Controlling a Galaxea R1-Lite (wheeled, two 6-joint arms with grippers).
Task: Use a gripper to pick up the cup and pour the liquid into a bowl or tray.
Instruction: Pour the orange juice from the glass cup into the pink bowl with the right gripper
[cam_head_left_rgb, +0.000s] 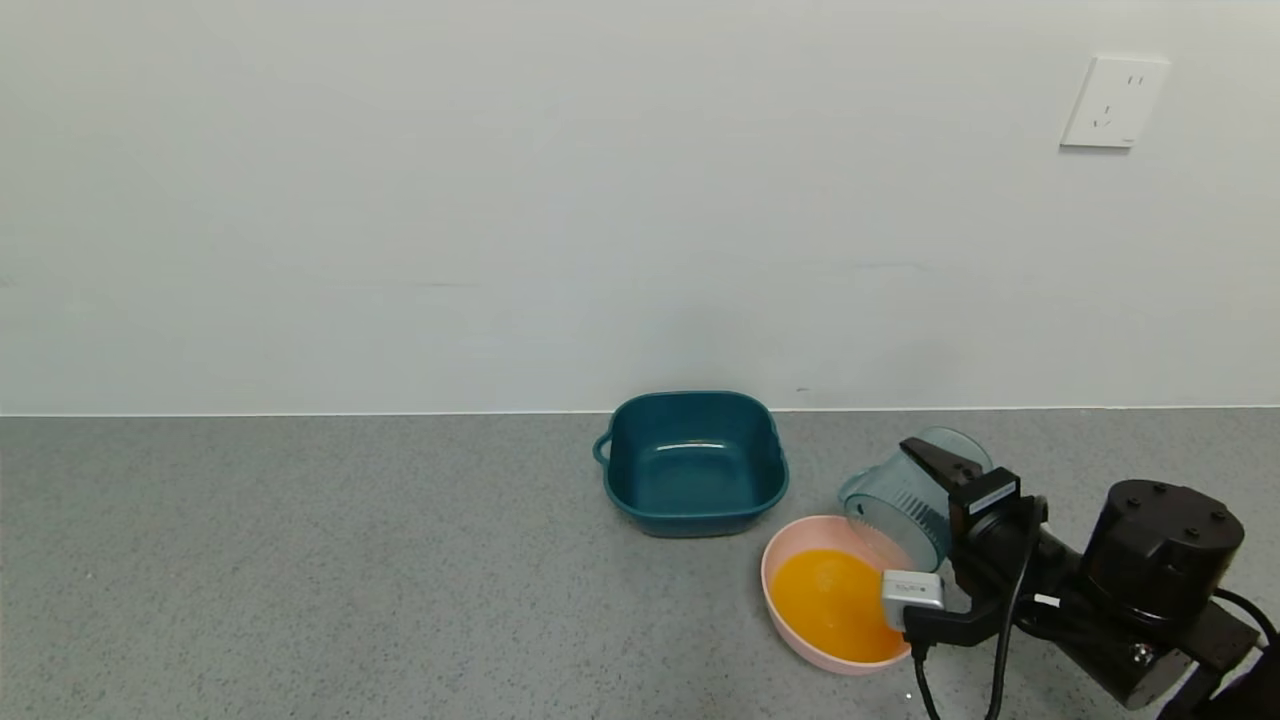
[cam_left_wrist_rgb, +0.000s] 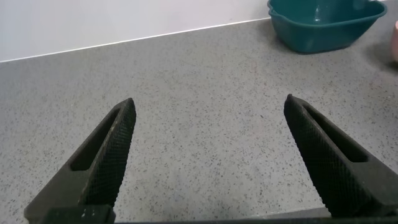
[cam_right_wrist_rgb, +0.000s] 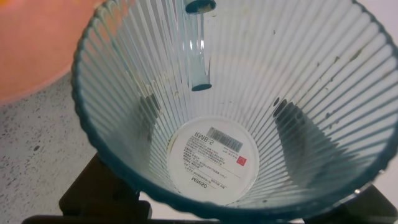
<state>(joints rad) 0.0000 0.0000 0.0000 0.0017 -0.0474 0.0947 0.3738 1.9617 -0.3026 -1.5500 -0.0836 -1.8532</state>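
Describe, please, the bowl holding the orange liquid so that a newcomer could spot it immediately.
On the grey speckled counter, look toward the robot's right side, just in front of the dark teal square tub. There sits the pink bowl, below the tilted cup in the right gripper. Unlike the empty tub, it is round, pale pink and holds orange liquid.

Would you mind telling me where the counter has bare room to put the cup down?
The widest bare stretch lies left of the teal tub; the open left hand is short of it. It is crowded on the right, where the right hand holds the cup at the pink bowl.
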